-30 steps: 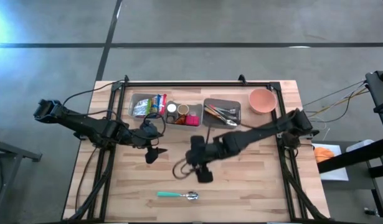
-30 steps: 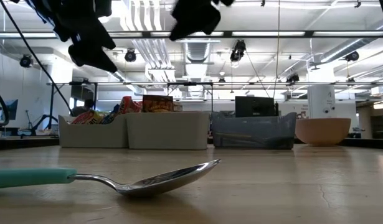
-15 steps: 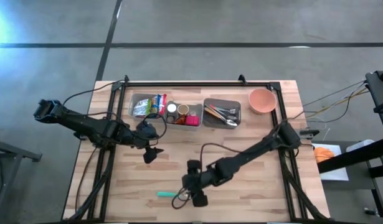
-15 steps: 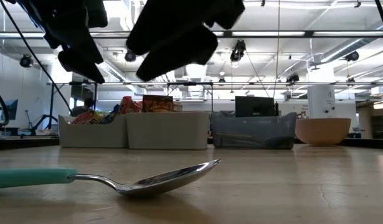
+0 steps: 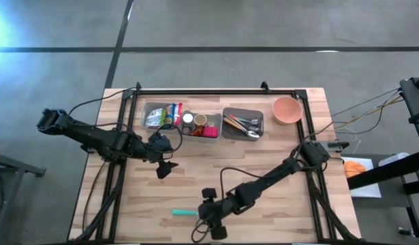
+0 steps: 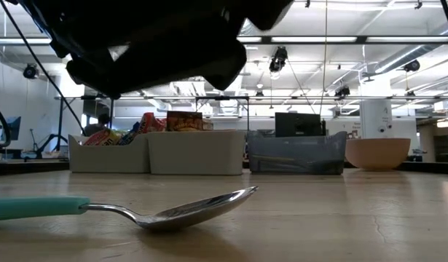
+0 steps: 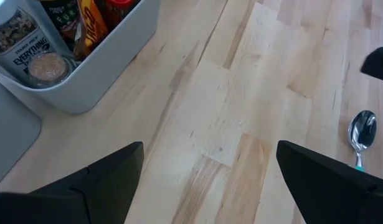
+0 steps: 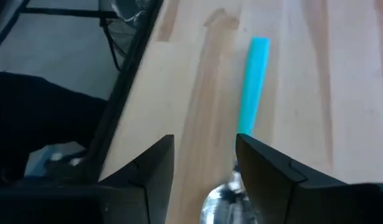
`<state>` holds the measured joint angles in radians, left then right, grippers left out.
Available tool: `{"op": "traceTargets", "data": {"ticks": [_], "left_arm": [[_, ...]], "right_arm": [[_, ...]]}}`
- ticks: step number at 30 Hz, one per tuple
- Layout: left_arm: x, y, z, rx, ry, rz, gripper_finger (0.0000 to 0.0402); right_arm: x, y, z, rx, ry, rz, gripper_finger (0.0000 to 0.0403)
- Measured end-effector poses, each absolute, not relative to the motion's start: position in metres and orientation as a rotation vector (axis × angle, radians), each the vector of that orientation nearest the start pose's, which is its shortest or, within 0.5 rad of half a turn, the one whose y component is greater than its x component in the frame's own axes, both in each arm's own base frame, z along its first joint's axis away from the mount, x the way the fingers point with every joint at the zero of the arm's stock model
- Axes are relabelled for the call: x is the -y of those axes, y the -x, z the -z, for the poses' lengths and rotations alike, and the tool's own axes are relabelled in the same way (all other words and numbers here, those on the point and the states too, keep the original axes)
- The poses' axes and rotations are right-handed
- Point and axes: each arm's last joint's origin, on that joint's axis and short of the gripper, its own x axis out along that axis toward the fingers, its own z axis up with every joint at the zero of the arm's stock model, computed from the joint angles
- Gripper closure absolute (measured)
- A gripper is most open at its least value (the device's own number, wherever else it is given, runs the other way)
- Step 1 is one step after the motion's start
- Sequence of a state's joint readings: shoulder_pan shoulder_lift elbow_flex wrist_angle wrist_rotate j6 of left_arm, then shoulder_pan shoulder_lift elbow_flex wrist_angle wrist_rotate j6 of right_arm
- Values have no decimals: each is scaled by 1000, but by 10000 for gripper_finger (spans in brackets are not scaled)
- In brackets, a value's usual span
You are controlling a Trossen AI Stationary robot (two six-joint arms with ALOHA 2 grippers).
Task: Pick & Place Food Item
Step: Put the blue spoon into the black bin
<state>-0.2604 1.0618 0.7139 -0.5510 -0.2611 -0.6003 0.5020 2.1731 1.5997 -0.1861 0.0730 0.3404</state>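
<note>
Food packets (image 5: 161,114) and spice jars (image 5: 199,124) stand in white bins at the table's far side; the jars (image 7: 35,56) also show in the left wrist view. A spoon with a teal handle (image 5: 184,213) lies flat on the table near its near edge. My right gripper (image 5: 208,218) hangs part shut above the spoon's bowl (image 8: 221,199), with the handle (image 8: 253,81) reaching out past its fingers. In the low view the gripper (image 6: 173,51) stands clear above the spoon (image 6: 187,209). My left gripper (image 5: 165,168) waits open over the table's left middle.
A grey tray of cutlery (image 5: 243,124) and a pink bowl (image 5: 287,109) stand at the far right. A black frame (image 5: 216,90) runs along the far and side edges. Bare wood (image 5: 277,218) lies near the front right.
My right gripper has gone from the table's middle toward the near edge and down, and now covers the spoon's bowl from above. The spoon has stayed where it was.
</note>
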Motion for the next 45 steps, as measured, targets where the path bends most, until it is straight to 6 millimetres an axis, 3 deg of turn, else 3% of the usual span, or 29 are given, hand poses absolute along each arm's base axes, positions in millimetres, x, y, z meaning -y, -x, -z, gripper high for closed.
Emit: {"op": "traceTargets", "data": {"ticks": [11,20,24,29,39,45], "left_arm": [[45,-197,-232,-831,333,-259,32],[45,-197,-232,-831,333,-259,32],[45,-197,-232,-831,333,-259,32],[45,-197,-232,-831,333,-259,32],[45,-197,-232,-831,333,-259,32],[45,-197,-232,-831,333,-259,32]], "right_arm": [[-230,-425,-158,-784,-92,-281,228],[-229,-428,-137,-787,54,-245,125],[-230,-427,-129,-779,171,-203,110],[-231,-427,-127,-777,177,-190,121],[-231,-427,-126,-781,160,-180,204],[-232,-426,-125,-780,161,-182,222]]}}
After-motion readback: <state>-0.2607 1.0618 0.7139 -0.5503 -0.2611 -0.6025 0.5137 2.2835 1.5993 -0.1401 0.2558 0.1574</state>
